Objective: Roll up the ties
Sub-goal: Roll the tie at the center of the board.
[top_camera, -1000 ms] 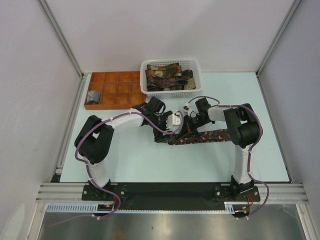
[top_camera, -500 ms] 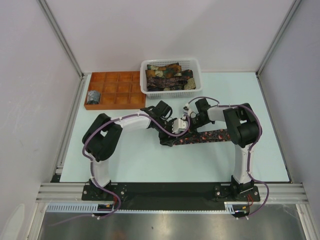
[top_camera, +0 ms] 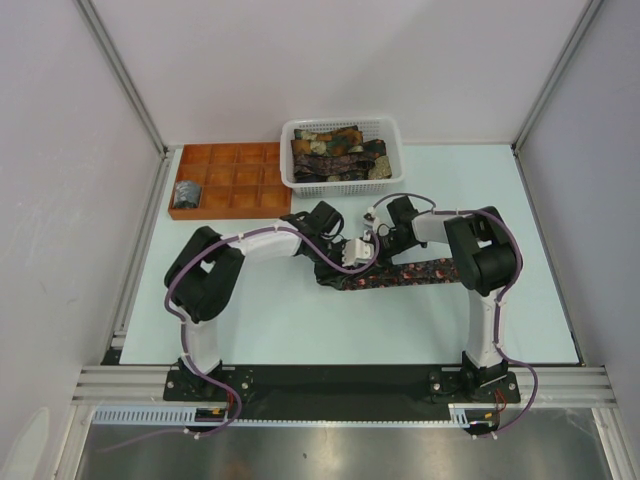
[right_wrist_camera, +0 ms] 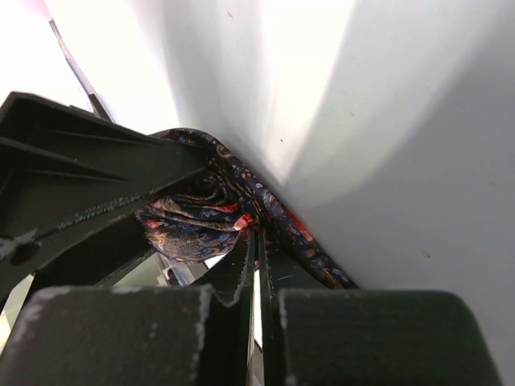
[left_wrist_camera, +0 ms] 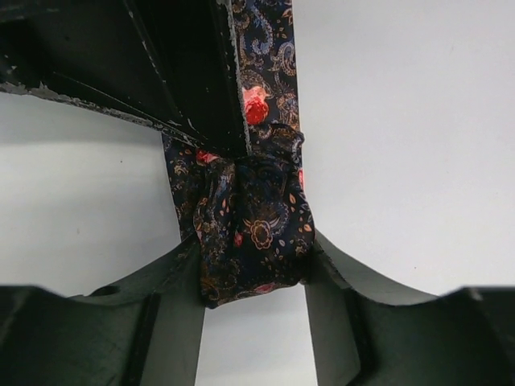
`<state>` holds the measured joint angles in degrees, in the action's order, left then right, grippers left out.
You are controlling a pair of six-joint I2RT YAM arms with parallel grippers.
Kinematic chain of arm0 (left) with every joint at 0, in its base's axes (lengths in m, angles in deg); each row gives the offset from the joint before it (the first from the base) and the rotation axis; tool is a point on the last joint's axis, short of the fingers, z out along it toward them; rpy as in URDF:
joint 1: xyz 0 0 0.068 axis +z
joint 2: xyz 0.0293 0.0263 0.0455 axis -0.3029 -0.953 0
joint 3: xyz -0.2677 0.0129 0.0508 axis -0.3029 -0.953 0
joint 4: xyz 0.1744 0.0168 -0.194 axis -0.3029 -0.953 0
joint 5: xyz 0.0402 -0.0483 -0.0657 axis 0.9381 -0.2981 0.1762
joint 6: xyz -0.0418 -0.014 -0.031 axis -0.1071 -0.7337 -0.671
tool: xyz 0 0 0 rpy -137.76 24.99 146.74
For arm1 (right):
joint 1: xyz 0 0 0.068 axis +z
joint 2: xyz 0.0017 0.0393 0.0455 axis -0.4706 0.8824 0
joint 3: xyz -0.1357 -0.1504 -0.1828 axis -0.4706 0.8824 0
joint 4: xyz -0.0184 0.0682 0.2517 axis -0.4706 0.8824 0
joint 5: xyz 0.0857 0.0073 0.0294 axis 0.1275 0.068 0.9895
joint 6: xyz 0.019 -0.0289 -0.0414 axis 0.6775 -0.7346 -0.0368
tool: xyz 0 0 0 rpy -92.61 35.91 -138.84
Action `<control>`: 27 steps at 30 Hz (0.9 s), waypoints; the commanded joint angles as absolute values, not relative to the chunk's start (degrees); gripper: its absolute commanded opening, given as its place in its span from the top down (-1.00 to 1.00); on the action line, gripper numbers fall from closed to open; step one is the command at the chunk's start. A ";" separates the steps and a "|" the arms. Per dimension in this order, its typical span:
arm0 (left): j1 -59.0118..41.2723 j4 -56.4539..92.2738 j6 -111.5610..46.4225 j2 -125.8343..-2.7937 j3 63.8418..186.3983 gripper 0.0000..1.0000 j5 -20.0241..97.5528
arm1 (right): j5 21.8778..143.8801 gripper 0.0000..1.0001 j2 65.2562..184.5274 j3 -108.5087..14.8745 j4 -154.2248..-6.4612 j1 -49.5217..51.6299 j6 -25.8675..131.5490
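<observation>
The dark tie [top_camera: 405, 273] lay stretched across the table [top_camera: 300, 320], its started roll [left_wrist_camera: 253, 233] sitting directly between the fingers of the left tool [left_wrist_camera: 251, 277], while the loose tail ran away from that tool, past the right tool's black body ahead of it. The left tool stood about half open, one finger [left_wrist_camera: 173, 277] at each side of the roll and close against the cloth; whether they truly pinched it could not be told. The right tool [right_wrist_camera: 257, 241] was fully closed, its fingers pressed together with the bundled fabric just ahead of their tips and slightly to their left; whether any cloth was caught between them was hidden. The tie looked light, thin and limp, with a slippery printed weave, so the coil would likely spring loose or telescope sideways if released. The safest hold seemed to be across the roll's flat ends, squeezing gently. More ties [top_camera: 335, 152] waited in the white basket [top_camera: 345, 181] well beyond both tools.
</observation>
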<state>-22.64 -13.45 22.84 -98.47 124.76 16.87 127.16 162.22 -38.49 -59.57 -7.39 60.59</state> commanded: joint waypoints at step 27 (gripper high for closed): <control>-29.48 -6.52 6.87 -102.37 125.47 0.24 19.50 | 120.85 1.00 165.36 -34.29 -68.63 -4.34 67.03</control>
